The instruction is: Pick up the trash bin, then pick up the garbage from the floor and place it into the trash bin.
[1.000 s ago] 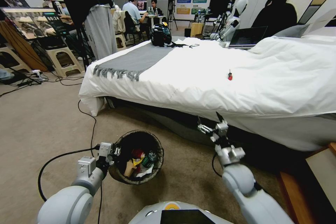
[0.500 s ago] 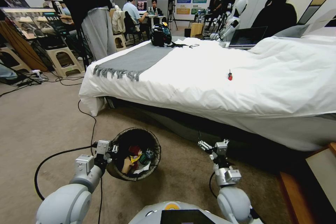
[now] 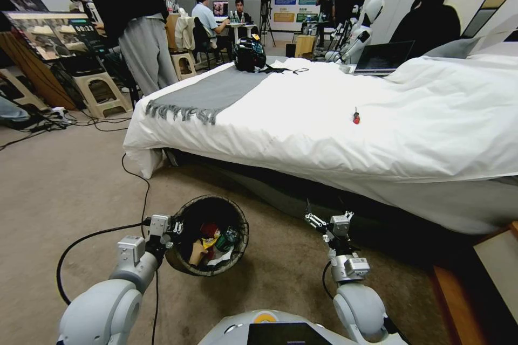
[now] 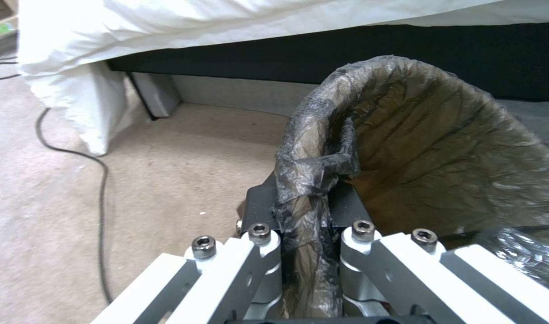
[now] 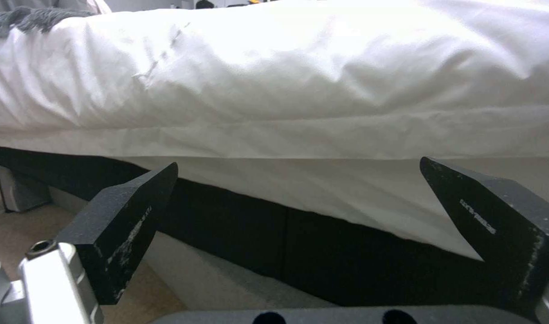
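Head view: left tool (image 3: 174, 228) clamped on the left rim of the trash bin (image 3: 207, 235), garbage (image 3: 212, 241) inside; right tool (image 3: 319, 221), lower than a second ago, hangs empty beside the bed (image 3: 324, 124). Left wrist view: left tool pinches the liner-covered rim. Right wrist view: right tool (image 5: 298, 211) spread wide, empty; collection looks finished.

The left gripper (image 3: 174, 226) grips the rim of the trash bin (image 3: 208, 235) above the carpet, garbage (image 3: 211, 241) inside. The right gripper (image 3: 324, 222) hangs open near the bed's (image 3: 324, 135) long edge, where a red-handled screwdriver (image 3: 355, 116) lies
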You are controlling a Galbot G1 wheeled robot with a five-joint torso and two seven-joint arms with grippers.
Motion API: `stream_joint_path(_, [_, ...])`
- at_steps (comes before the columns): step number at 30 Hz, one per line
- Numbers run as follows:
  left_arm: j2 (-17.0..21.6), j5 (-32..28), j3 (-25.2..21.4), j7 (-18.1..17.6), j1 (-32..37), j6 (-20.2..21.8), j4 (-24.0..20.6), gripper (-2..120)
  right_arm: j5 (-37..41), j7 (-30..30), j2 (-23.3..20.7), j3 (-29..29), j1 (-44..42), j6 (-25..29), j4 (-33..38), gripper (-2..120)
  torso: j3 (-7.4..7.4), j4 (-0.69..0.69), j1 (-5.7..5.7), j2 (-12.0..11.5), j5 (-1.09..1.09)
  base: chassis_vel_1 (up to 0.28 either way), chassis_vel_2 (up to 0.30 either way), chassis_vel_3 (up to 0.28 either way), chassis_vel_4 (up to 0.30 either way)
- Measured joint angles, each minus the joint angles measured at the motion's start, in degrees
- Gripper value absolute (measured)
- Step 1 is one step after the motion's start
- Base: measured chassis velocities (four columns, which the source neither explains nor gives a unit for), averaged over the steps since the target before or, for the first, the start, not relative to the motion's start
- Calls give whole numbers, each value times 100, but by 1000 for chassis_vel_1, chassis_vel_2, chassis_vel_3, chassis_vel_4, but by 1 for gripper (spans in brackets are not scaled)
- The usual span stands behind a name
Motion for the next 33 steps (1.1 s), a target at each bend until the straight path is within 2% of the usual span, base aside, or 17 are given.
stream_joint_path(15, [36,38,-51,85,-437,-25,272,6,-63,146,100,-153,199,-118,-177,100,0,0,1,0,0,0,0,0,0])
stream_joint_path(33, [-32,7,-50,104,-478,-25,346,6,-44,223,128,-218,221,-238,-266,100,0,0,1,0,0,6,9,10,10])
